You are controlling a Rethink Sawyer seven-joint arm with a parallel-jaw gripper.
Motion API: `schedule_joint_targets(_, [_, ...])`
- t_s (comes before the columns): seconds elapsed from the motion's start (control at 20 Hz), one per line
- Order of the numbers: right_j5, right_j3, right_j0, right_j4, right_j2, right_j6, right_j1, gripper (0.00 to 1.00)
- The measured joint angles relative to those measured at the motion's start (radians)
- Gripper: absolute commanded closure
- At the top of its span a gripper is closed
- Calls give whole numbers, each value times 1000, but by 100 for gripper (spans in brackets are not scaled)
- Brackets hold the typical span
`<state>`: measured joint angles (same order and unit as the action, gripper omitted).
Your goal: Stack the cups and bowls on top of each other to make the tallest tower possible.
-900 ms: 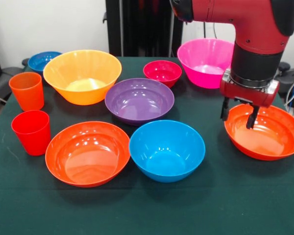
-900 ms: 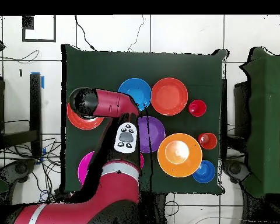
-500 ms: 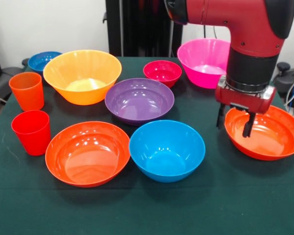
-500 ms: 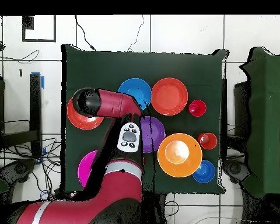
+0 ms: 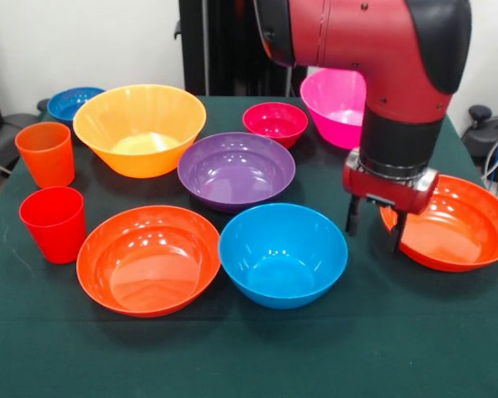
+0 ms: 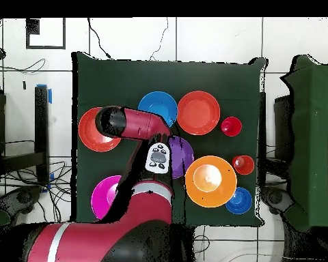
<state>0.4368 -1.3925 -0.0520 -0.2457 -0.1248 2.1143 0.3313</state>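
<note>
My gripper (image 5: 373,225) is open and empty. It hangs at the left rim of the right red-orange bowl (image 5: 461,232), between that bowl and the medium blue bowl (image 5: 282,253). The other red-orange bowl (image 5: 148,259), purple bowl (image 5: 236,170), yellow-orange bowl (image 5: 139,128), pink bowl (image 5: 332,91), small magenta bowl (image 5: 275,123) and small blue bowl (image 5: 73,102) all stand apart, none nested. The ribbed orange cup (image 5: 46,153) and smooth red cup (image 5: 53,224) stand at the left. In the overhead view the arm (image 6: 136,126) hides the gripper.
The dark green table (image 5: 249,356) has bare cloth along its front edge. The overhead view shows the blue bowl (image 6: 158,108), both red-orange bowls (image 6: 198,112) (image 6: 90,131) and dark furniture (image 6: 310,136) beside the table.
My gripper has moved left in the front view, from above the inside of the right red-orange bowl to its left rim, closer to the medium blue bowl. It stays open. No bowl moved.
</note>
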Motion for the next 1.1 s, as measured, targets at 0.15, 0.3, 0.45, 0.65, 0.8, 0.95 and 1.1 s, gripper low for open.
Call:
schedule_joint_targets(0.15, [-16,0,1,0,1,0,-36,0])
schedule_joint_targets(0.3, [-40,0,1,0,6,0,-69,0])
schedule_joint_targets(0.45, [-51,-1,1,-1,8,0,-75,0])
schedule_joint_targets(0.65, [-51,-8,0,-1,11,0,-65,0])
schedule_joint_targets(0.8, [-50,-29,0,0,11,0,-41,0])
schedule_joint_targets(0.95, [-44,-49,0,0,11,0,-11,0])
schedule_joint_targets(1.1, [-20,-66,-1,0,11,0,25,0])
